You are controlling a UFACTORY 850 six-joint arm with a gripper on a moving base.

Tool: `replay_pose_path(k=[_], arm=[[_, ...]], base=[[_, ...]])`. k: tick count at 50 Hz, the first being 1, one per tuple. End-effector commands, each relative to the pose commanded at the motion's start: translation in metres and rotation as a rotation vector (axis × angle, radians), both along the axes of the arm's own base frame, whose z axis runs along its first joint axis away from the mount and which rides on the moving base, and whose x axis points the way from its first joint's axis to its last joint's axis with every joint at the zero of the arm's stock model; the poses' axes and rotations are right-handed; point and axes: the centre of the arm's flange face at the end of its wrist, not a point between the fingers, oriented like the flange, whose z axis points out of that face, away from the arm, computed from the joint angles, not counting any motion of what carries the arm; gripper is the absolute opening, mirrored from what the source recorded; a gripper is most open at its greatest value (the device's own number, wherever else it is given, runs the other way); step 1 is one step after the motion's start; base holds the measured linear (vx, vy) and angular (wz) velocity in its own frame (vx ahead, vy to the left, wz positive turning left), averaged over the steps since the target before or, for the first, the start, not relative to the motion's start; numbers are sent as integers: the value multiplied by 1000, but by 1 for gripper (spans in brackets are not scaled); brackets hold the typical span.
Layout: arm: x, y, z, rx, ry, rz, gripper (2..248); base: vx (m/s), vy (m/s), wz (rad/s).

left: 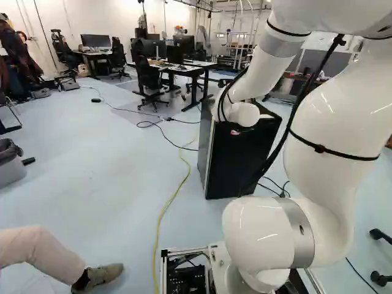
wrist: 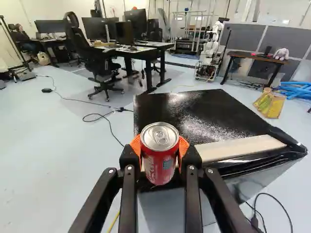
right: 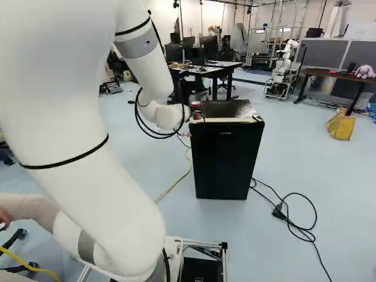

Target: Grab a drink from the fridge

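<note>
In the right base view my gripper (right: 196, 113) is at the near top edge of the black fridge (right: 226, 158), partly hidden by the wrist. The wrist view shows the gripper (wrist: 159, 149) shut on a red drink can (wrist: 158, 158), with an orange pad on each side. The can is upright, its silver lid showing. Beyond and beside it lies the fridge's glossy black top (wrist: 194, 114), with a pale strip along the front edge. The fridge door (right: 223, 167) looks closed. In the left base view the arm covers most of the gripper.
A person's leg and shoe (left: 104, 277) are close to the base on the left. A yellow cable (left: 165, 211) runs along the floor left of the fridge, and black cables (right: 294, 220) lie to its right. Desks and chairs (wrist: 104, 65) and another robot (wrist: 210, 51) stand farther back.
</note>
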Motion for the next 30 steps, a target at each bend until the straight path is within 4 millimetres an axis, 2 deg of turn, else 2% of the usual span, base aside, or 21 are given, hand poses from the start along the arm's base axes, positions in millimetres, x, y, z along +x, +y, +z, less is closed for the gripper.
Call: replay_pose_path(k=[16, 30], arm=[[-53, 24, -13, 3, 11, 49, 93], [-91, 39, -24, 5, 19, 83, 93]], base=[[0, 0, 0], [0, 0, 0]])
